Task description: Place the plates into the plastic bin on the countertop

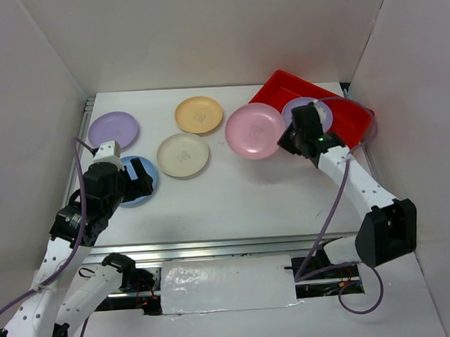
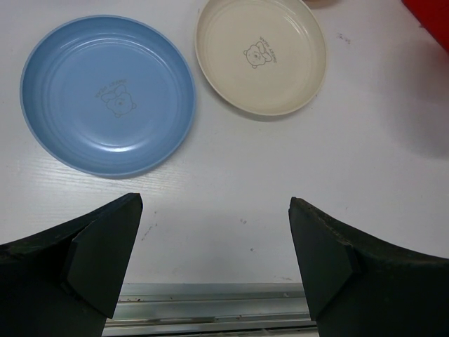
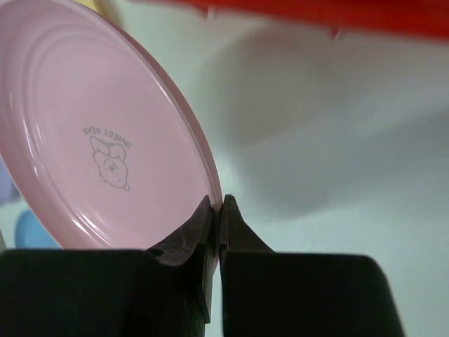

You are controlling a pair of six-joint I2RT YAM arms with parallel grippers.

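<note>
place: robot lab test cell | cues: plain white walls [image 1: 204,35], white countertop [image 1: 234,205], metal rail [image 1: 236,248], purple cables [image 1: 328,216]

We count 6 small round plastic plates: 1 lilac plate [image 1: 113,130], a 2nd lilac plate [image 1: 304,104], 1 light blue plate [image 2: 105,98], 1 yellow-orange plate [image 1: 199,114], 1 cream plate [image 1: 182,155] and 1 pink plate [image 1: 253,131]. We count 1 shallow rectangular red plastic bin [image 1: 285,85] and 2 white-and-black robot arms: left arm [image 1: 71,227], right arm [image 1: 356,181].

Lilac plate [image 1: 113,130], light-blue plate [image 2: 109,95], cream plate [image 1: 182,155] and yellow-orange plate [image 1: 199,114] lie flat on the white countertop [image 1: 234,205]; a pink plate [image 1: 255,130] tilts beside the skewed red plastic bin [image 1: 285,87], which holds a second lilac plate [image 1: 301,105].
</note>
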